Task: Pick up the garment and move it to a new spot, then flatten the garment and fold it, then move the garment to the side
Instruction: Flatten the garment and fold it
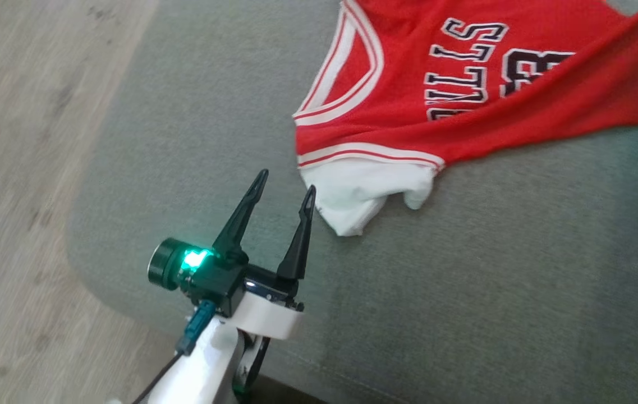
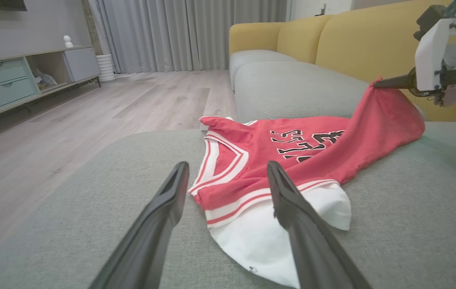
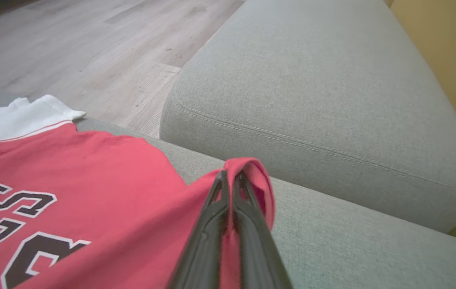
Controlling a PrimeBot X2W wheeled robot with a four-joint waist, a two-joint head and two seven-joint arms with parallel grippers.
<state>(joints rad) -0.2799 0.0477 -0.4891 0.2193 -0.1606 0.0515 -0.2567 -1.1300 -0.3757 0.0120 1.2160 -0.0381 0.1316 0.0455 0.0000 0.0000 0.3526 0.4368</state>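
A red basketball jersey (image 1: 464,95) with white trim and dark lettering lies on the grey sofa cushion (image 1: 464,292). A white sleeve (image 1: 363,193) sticks out from under its near armhole. My left gripper (image 1: 285,188) is open just left of that white sleeve, with nothing between its fingers. In the left wrist view the jersey (image 2: 292,160) lies just beyond the fingertips. My right gripper (image 3: 230,178) is shut on a fold of the jersey's red hem (image 3: 252,172) and holds it raised off the cushion. The same right gripper (image 2: 376,84) lifts the cloth at the right in the left wrist view.
The wooden floor (image 1: 21,168) drops off along the cushion's left edge. A second grey cushion (image 3: 316,100) lies beyond the jersey, and yellow backrests (image 2: 352,36) rise behind it. A low cabinet (image 2: 19,76) and curtains (image 2: 191,32) stand far off.
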